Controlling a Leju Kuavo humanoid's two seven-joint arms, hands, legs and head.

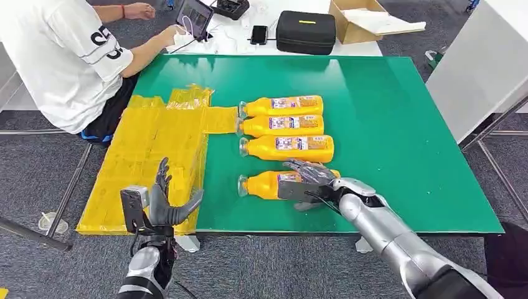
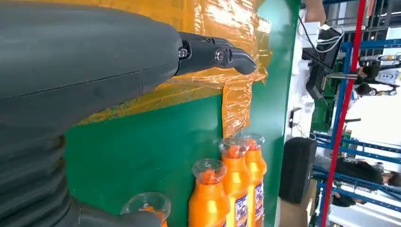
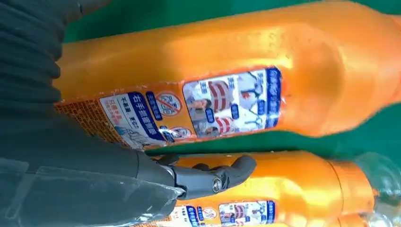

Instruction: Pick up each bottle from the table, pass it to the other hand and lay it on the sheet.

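Nearest orange bottle [image 1: 268, 184] lying on the green table [image 1: 398, 124], first of four in a row, smooth glossy plastic, clear cap. Right hand [image 1: 309, 180] draped over it, grip not yet visibly closed. Pickup step; next, firm clasp and lift. Left hand [image 1: 163, 202] spread, empty, over crinkled yellow sheet [image 1: 149, 149].

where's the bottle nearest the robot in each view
Head view: nearest bottle, lowest of the row, right hand over it.
Left wrist view: only its clear cap, at the bottom edge.
Right wrist view: large orange body across the top.
Shared landmark: green mat.
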